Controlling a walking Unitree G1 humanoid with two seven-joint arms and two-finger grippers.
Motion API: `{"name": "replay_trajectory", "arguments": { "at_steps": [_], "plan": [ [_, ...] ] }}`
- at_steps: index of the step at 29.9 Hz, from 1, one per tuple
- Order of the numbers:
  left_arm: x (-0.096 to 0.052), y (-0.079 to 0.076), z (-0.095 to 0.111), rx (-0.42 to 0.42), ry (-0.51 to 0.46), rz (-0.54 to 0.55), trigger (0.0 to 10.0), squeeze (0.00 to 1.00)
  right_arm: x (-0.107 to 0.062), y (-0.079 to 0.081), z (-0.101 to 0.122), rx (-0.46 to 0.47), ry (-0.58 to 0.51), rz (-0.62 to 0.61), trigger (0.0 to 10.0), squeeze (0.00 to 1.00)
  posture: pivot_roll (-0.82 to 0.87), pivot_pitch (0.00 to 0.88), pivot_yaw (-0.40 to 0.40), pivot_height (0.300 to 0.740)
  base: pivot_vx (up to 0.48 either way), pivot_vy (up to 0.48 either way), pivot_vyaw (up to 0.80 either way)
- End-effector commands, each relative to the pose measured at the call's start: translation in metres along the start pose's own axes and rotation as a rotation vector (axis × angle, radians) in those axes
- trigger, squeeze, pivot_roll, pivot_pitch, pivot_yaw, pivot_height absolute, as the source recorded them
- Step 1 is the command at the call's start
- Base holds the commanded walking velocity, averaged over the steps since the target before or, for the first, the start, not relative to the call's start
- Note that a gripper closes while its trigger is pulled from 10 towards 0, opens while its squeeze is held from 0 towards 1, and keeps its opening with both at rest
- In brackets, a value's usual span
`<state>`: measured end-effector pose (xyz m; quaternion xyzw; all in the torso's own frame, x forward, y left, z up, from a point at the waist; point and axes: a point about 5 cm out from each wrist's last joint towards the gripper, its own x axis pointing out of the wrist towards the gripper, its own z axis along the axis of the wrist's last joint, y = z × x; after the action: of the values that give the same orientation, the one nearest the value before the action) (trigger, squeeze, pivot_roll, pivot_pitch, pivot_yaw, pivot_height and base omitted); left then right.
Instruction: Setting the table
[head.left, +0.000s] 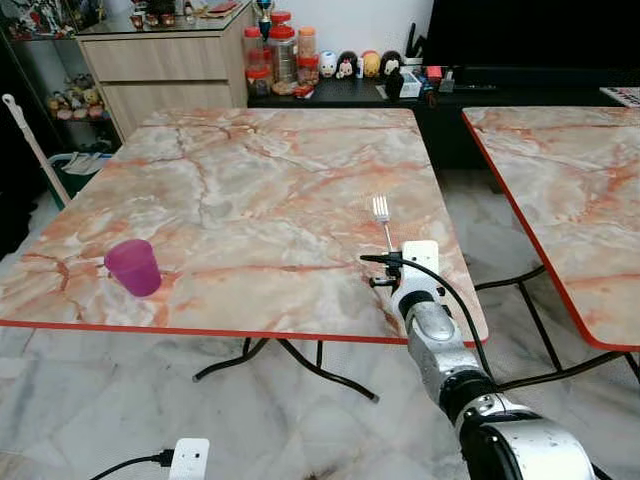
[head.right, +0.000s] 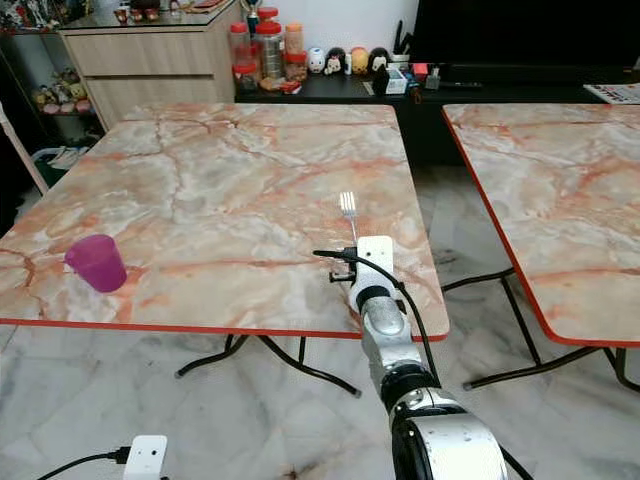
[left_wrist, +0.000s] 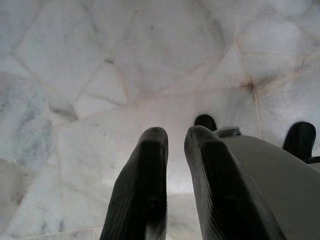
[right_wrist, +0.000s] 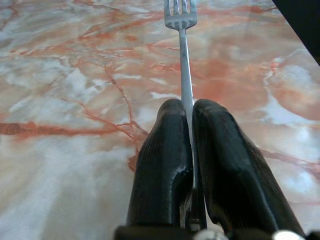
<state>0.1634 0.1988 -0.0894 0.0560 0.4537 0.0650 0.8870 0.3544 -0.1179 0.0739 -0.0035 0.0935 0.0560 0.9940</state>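
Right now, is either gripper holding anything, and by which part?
The right gripper pinches the silver metal fork by its handle, tines pointing forward over the marble table. The left gripper holds nothing.

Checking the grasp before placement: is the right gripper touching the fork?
Touching. In the right wrist view, the right gripper has both fingers closed on the fork handle, no gap.

1. The fork (head.left: 381, 216) is silver, with a slim handle, its tines pointing toward the table's (head.left: 250, 190) far edge, over the table's near right corner area.
2. The cup (head.left: 134, 267) is translucent purple, upright and open-topped, near the table's near left corner.
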Motion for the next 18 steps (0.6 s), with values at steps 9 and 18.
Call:
{"name": "replay_trajectory", "arguments": {
  "at_steps": [9, 18],
  "plan": [
    [-0.001, 0.005, -0.006, 0.012, 0.015, 0.021, 10.0, 0.0, -0.001, -0.006, 0.01, -0.002, -0.087, 0.007, 10.0, 0.0, 0.01, 0.0, -0.01, 0.732, 0.0, -0.405, 0.0],
    [-0.001, 0.003, -0.005, 0.018, 0.012, 0.017, 10.0, 0.0, -0.004, -0.012, 0.006, -0.015, -0.09, -0.009, 10.0, 0.0, 0.01, 0.0, -0.013, 0.732, 0.0, -0.402, 0.0]
  ]
}}
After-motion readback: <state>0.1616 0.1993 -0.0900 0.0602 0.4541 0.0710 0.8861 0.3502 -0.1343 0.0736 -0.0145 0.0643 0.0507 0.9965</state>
